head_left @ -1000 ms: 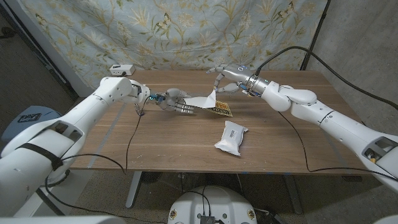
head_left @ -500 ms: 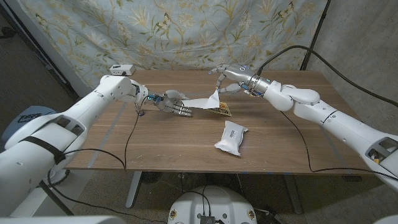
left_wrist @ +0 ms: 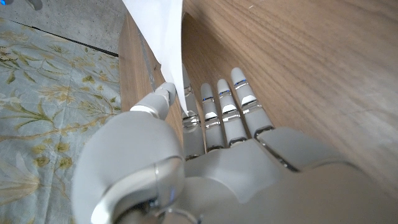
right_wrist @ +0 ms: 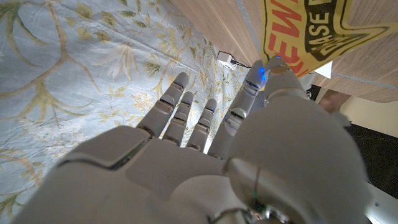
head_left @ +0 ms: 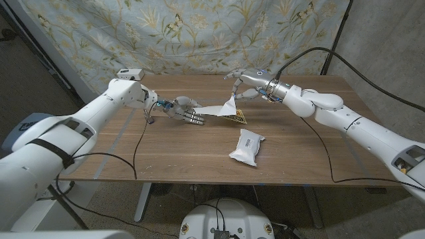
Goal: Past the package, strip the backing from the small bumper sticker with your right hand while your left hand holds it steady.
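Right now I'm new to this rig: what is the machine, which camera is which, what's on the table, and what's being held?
It is a stationary robot with two white arms, each ending in a five-finger hand, working at a wooden table.

The wide picture comes from a camera on the robot's head, looking down. The other two come from cameras on each wrist, looking along the palm of that arm's own hand, and they are turned around.

On the table lies a white package. Beyond it is the small bumper sticker, yellow with dark lettering, held up off the wood between the hands.

The left hand pinches one end of the white backing; the left wrist view shows the sheet between its fingers. The right hand pinches the other end, lifted above the table. A flowered cloth hangs behind.
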Robot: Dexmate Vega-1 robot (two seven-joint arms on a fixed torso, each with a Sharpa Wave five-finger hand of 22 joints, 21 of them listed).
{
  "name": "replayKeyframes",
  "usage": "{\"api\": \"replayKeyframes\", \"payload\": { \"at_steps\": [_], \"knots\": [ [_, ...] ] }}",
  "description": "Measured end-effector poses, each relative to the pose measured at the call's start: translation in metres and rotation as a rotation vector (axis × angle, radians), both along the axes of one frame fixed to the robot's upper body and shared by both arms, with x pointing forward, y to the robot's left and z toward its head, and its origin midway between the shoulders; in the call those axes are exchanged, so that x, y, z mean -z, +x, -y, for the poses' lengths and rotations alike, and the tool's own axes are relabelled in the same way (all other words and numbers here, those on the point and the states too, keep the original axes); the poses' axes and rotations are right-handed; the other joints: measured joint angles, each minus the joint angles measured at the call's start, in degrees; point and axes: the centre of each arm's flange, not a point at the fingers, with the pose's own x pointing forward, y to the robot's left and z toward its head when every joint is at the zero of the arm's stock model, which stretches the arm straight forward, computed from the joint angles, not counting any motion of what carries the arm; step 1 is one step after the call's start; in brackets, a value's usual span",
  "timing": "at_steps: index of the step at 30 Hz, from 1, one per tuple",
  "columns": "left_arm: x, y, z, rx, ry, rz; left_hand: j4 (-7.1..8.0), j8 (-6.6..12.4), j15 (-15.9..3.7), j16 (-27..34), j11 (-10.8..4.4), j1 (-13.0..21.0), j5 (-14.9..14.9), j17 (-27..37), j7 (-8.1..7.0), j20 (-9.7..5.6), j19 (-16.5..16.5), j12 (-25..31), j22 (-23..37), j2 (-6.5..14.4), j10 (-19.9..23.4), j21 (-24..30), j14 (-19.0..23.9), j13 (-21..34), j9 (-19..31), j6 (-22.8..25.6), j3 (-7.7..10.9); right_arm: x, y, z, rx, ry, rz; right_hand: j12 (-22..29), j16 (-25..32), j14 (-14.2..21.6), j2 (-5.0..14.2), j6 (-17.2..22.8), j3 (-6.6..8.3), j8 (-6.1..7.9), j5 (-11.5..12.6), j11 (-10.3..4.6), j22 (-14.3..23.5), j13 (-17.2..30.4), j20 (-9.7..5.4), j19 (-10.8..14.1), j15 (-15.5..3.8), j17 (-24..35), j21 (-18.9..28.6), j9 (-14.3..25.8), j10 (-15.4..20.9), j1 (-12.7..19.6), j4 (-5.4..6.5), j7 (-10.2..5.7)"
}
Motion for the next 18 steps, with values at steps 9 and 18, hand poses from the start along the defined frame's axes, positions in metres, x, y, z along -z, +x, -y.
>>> {"api": "replayKeyframes", "payload": {
  "at_steps": [9,18],
  "knots": [
    [0.0005,0.0035,-0.0023,0.016,0.009,-0.005,0.0,0.0,0.32,-0.5,0.22,0.0,0.0,0.0,0.0,0.5,-0.5,-0.3,0.0,0.0,-0.2,0.0,-0.7,0.0,0.3,0.0,0.0,-0.0035,-0.0003,0.0029,0.007,0.002,-0.007,0.0,-0.2,0.0,0.0,0.0,0.0,-0.16,0.0,0.0,0.0,0.0,0.0,0.0,0.0,0.0,0.0,0.0,0.0,0.0,0.0,0.0],
    [0.0028,0.0045,-0.0075,0.019,0.014,-0.015,0.0,0.33,0.62,-0.5,0.31,0.0,0.0,0.0,0.0,0.5,-1.1,-0.3,0.0,0.0,-0.3,0.0,-1.0,0.3,0.3,0.0,0.0,-0.0074,-0.0026,0.0061,0.017,0.002,-0.007,0.0,-0.2,0.0,0.0,0.0,0.0,0.03,0.2,0.0,0.0,0.0,0.0,0.0,0.0,0.0,0.0,0.0,0.0,0.0,0.0,0.01]
  ]
}}
